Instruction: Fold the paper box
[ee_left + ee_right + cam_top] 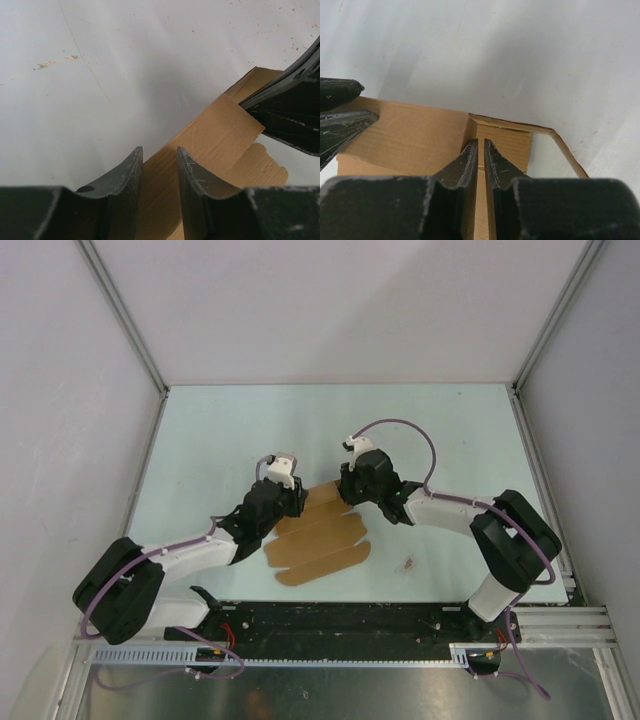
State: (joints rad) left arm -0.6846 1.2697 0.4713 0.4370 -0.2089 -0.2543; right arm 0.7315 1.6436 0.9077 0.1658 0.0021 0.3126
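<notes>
box: paper box [322, 545] mostly flat, centre-bottom of top view, far end lifted
R: right gripper [481, 143] jaws squeezed on an upright flap [502, 142], prob to set the crease
L: left gripper [159, 152] jaws slightly apart, cardboard in the gap, can't tell if clamped
around: small dark stain [408, 563] on table [450, 440] lower right, not in the way; grippers crowd each other tho

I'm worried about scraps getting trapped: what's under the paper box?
Only the pale table shows around the paper box. Whatever lies directly beneath the flat cardboard is covered and cannot be seen from any view.
</notes>
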